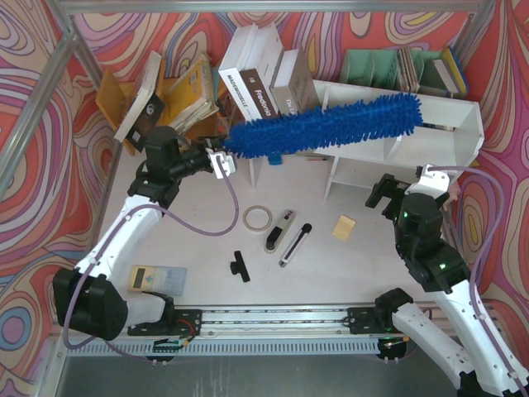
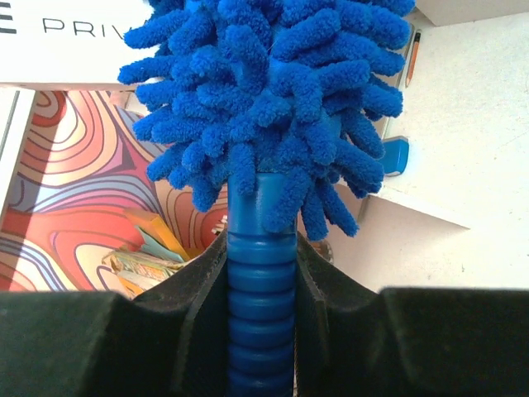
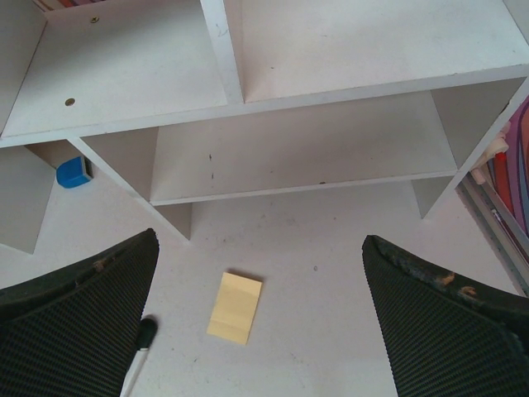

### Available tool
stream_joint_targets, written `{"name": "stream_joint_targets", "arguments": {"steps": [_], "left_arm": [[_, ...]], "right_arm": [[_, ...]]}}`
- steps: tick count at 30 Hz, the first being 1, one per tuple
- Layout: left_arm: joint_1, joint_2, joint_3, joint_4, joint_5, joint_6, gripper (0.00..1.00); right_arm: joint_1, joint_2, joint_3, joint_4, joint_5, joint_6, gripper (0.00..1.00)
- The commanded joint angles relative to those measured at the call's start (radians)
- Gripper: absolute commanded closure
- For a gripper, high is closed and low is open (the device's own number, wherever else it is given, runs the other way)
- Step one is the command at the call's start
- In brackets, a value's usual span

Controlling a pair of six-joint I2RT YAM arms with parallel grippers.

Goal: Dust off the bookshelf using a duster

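Duster [image 1: 331,122] juts rightward from clamping left hand [image 1: 220,157].

The duster [image 1: 331,126] stretches across the bookshelf [image 1: 464,131] top, and books [image 1: 258,83] crowd its left end. The front compartments [image 3: 306,153] are open; a yellow pad [image 3: 235,308] and some tools lie before them.

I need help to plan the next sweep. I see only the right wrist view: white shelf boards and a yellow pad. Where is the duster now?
Observer: The left gripper holds the duster, and its head stretches over the upper board of the bookshelf.
Operator: Where exactly is the grip?
Observer: On the ribbed blue handle, just below the fluff.
Operator: Is anything at the left end of the shelf?
Observer: Yes, several books stand leaning there.
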Motion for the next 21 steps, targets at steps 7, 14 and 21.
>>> {"name": "stream_joint_targets", "arguments": {"steps": [7,14,21], "left_arm": [[0.004,-0.075,0.126,-0.087,-0.003,0.024,1.00],[0.032,-0.087,0.212,-0.157,0.006,0.048,1.00],[0.055,-0.055,0.215,-0.151,0.013,0.057,1.00]], "right_arm": [[0.000,-0.021,0.003,0.023,0.002,-0.013,0.01],[-0.001,-0.027,0.002,0.024,0.002,-0.011,0.01],[-0.001,-0.025,0.003,0.023,0.002,-0.012,0.01]]}}
